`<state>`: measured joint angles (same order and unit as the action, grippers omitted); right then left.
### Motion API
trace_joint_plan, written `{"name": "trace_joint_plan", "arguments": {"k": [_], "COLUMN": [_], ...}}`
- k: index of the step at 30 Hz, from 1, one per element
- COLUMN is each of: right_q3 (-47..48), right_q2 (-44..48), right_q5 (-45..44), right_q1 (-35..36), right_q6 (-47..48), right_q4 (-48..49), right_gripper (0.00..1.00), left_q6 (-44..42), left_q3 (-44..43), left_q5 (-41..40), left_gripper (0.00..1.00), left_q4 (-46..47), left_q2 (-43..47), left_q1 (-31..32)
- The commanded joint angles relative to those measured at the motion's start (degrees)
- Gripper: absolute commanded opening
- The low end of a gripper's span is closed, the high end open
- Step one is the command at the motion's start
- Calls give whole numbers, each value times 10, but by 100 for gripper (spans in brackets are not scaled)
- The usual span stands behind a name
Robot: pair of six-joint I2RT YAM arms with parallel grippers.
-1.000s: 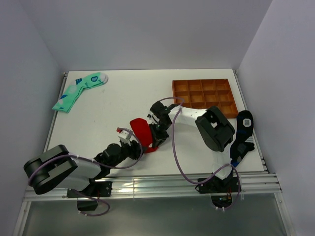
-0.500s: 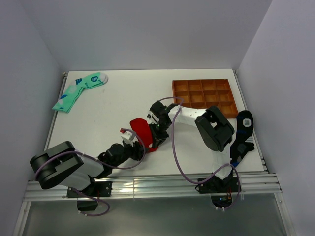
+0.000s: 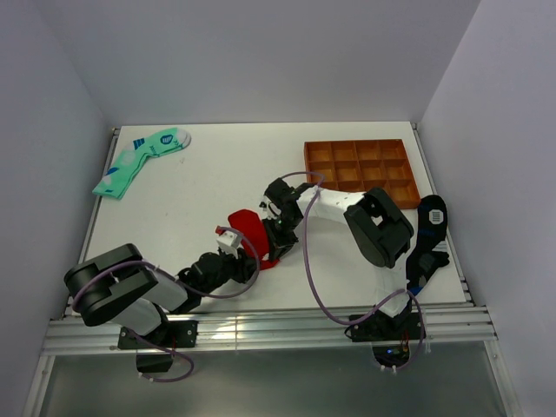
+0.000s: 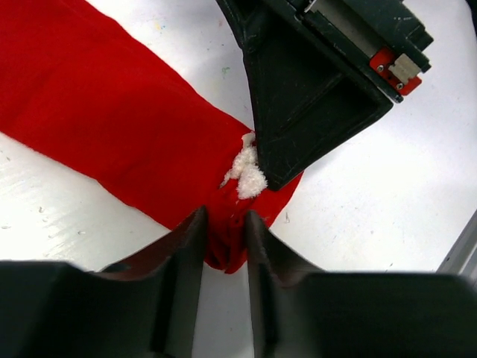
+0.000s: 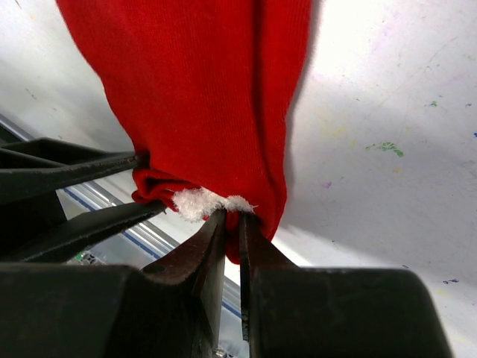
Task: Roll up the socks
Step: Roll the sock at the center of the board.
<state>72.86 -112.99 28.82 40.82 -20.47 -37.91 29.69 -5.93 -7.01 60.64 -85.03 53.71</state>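
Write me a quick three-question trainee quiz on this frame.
1. True or false: the left gripper and the right gripper both pinch the same end of the red socks.
2. Multiple choice: the mint-green sock lies A) at the far left of the table; B) between the two grippers; C) draped over the right arm.
3. Short answer: which item lies by the table's right edge, nearer the arm bases than the brown tray?

Key
1. True.
2. A.
3. The black sock with the white pattern.
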Motion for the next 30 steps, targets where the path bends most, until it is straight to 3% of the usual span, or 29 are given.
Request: {"name": "trace_joint_plan", "arguments": {"k": [1,7,14,21,30], "right_q3": [-9,-30,-98,-167,-246], "right_q2": [6,22,84,139,220], "right_q5": [-25,-34,-49,-64,-105], "right_q1": [-4,-4,-4,-5,-7], "right_q6": [12,5,-12,-16,-44], "right_q4": [0,17,73,134,253], "right_gripper": [0,0,9,16,43], "left_q6": [4,29,61,81,102], "left_q3": [-14,-14,-47,-101,-125], "left_q5": [-3,10,29,65,144], "left_gripper": [28,0,0,0,0], "left_q4": [32,33,-32,-159,-325], "left_q2": [-5,-22,-40,-29,20], "left_q1": [3,3,3,-5,-63]}}
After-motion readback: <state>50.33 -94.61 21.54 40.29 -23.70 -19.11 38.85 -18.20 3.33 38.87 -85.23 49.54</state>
